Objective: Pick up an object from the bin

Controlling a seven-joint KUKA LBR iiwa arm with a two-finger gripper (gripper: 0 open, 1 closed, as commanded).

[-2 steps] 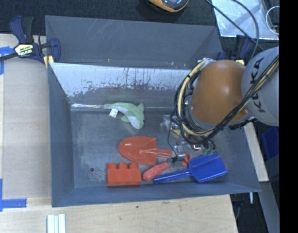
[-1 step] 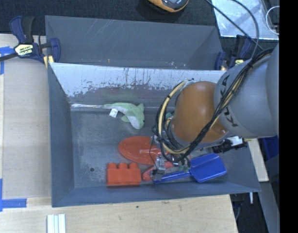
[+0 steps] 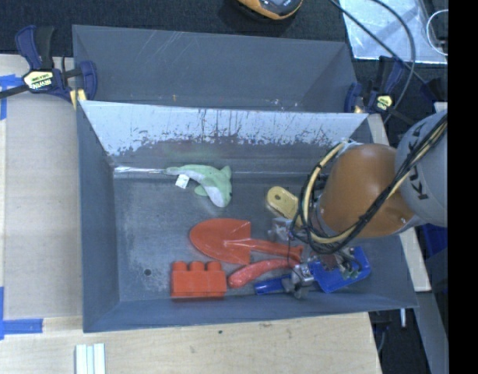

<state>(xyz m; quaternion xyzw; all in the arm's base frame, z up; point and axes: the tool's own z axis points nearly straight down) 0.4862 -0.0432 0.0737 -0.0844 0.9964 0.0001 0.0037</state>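
- Hard against the near wall of the grey metal bin (image 3: 99,232), left of centre: an orange-red toy building brick (image 3: 198,279), lying on its side with studs toward the far wall.
- Just right of the brick: a curved red piece (image 3: 258,272), running right toward the claw.
- Below its right end: a small blue piece (image 3: 266,287), close to the near wall.
- In the near-right corner: a blue plastic toy (image 3: 344,275), partly tucked under the arm.
- Between the curved red piece and the blue toy, low in the bin: the gripper (image 3: 300,274). Claw released or clenched: cannot tell. Nothing seen grasped.
- Directly beneath or beside the claw: the handle ends of the red things and the edge of the blue toy. Not possible to tell which one.
- Slightly farther in: a red toy shovel (image 3: 222,240), blade to the left, handle pointing right to the gripper.
- Above the claw: the orange wrist cover (image 3: 363,193), looped with black and yellow cables.
- Farther back, beside the cables: a yellow piece (image 3: 283,201), partly hidden.
- Nearest the far wall: a pale green soft toy (image 3: 210,181) with a white tag (image 3: 182,181), well apart from the gripper.
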